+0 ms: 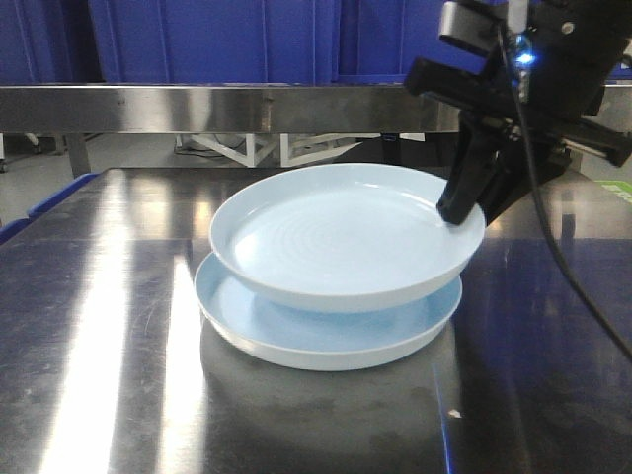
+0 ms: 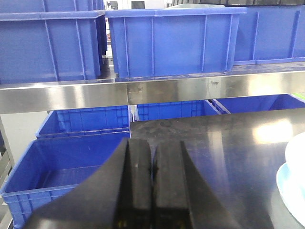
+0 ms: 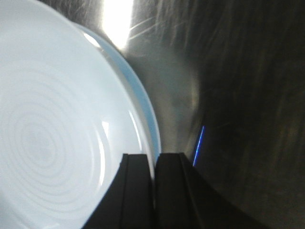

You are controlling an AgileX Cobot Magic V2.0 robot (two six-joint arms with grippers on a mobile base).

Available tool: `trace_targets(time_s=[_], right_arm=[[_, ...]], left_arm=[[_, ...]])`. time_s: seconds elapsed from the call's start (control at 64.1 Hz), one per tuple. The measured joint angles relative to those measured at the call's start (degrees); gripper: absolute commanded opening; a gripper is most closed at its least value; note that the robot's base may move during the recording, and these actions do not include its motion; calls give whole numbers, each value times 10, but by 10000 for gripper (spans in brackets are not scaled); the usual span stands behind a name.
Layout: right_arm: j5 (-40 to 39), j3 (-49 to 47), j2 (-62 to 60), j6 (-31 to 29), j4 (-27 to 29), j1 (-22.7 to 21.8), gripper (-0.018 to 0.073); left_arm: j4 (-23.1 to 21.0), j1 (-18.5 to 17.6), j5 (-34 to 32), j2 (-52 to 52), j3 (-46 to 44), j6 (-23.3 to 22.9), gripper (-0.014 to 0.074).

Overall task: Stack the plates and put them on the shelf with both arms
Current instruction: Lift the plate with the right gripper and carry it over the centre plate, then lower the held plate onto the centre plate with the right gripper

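Two pale bluish-white plates lie in the middle of the steel table. The upper plate (image 1: 346,242) sits tilted over the lower plate (image 1: 326,331), its right side raised. My right gripper (image 1: 462,209) is shut on the upper plate's right rim (image 3: 151,143), one finger inside the rim and one outside. My left gripper (image 2: 153,162) is shut with nothing between its fingers, over the table's left edge, facing the shelf (image 2: 157,90). Both plates (image 2: 294,176) show at that view's right edge.
The steel shelf rail (image 1: 217,107) runs behind the table with blue crates (image 2: 171,40) on it. More blue crates (image 2: 62,171) stand low beside the table's left edge. A black cable (image 1: 553,237) hangs from the right arm.
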Motion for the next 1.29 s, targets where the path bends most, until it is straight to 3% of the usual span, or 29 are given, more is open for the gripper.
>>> trace_targets(time_s=[0.343, 0.639, 1.06, 1.294], right_arm=[[-4, 0, 30, 0, 0, 17, 44], [-5, 0, 38, 0, 0, 19, 254], [-6, 10, 38, 0, -5, 19, 376], [-18, 34, 38, 3, -5, 19, 377]], left_arm=[[0, 0, 0, 0, 0, 0, 81], [0, 0, 0, 0, 0, 0, 81], [0, 0, 0, 0, 0, 0, 81], [0, 0, 0, 0, 0, 0, 81]])
